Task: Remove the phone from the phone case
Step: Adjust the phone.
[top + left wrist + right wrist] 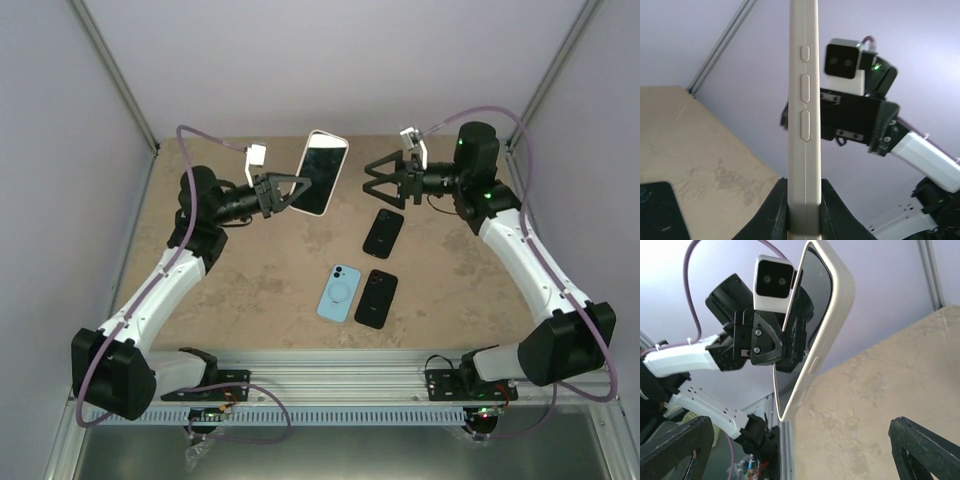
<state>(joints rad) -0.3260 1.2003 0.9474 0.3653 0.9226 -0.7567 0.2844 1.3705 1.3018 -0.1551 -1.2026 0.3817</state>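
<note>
My left gripper (pixel 297 188) is shut on the lower end of a phone in a cream case (pixel 323 170) and holds it up in the air over the back of the table, screen showing. In the left wrist view the case's side with its buttons (pixel 804 110) stands upright between my fingers (pixel 776 210). My right gripper (pixel 366 181) is open and empty, just right of the cased phone and apart from it. In the right wrist view the cased phone (pixel 827 325) hangs ahead of the wide-open jaws, with the left gripper (pixel 767 340) holding it.
On the tan table (pixel 250 280) lie a black phone (pixel 383 232), a light blue case (pixel 339 293) and another black phone (pixel 376 298) beside it. A black item (pixel 660 215) shows low left in the left wrist view. Walls close in the back and sides.
</note>
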